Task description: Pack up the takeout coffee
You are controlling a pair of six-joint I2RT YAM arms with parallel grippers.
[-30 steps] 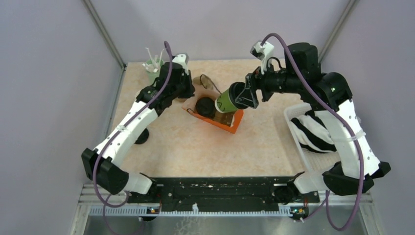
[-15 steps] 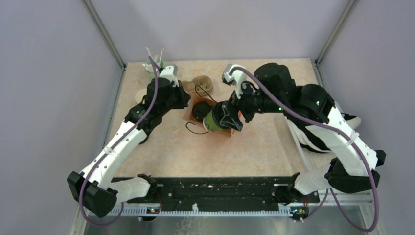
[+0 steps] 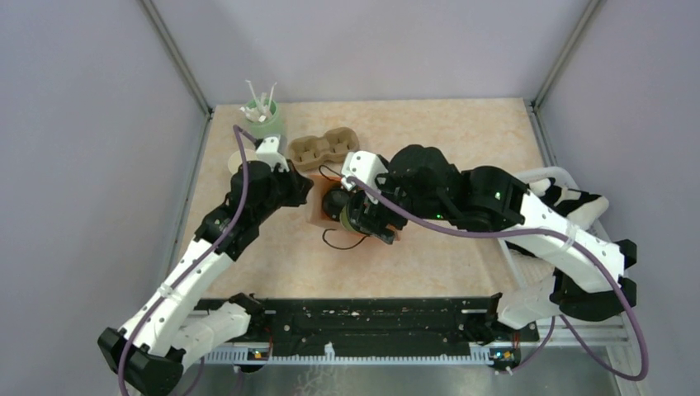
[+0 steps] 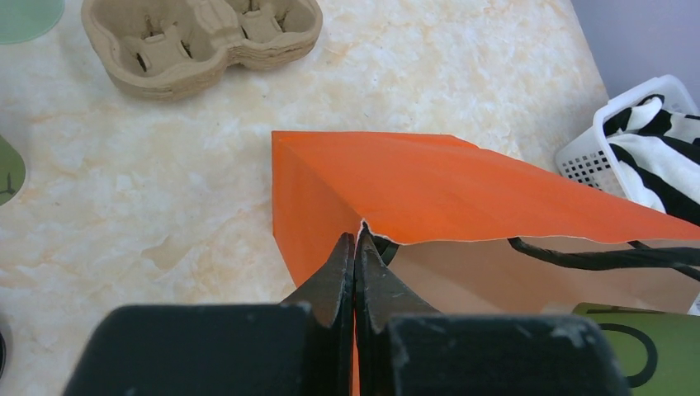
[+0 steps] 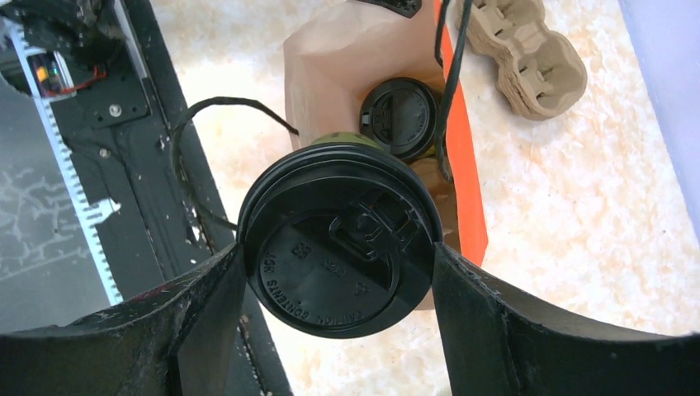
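Left fingers (image 4: 347, 264) clenched on the orange bag's (image 4: 462, 190) rim, mouth open; right fingers (image 5: 483, 318) grasp the takeout coffee (image 5: 338, 260) between them at that mouth, beside another lidded cup (image 5: 399, 118); pulp cup tray (image 4: 198, 37) stands apart beyond.

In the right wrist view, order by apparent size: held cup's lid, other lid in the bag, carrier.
1. Held cup's lid, though nearness enlarges it.
2. Carrier, cut by the frame.
3. Other lid, in the bag.

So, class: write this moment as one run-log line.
left jaws: shut on orange bag rim | right jaws: holding takeout coffee at bag mouth | second lidded cup: inside bag
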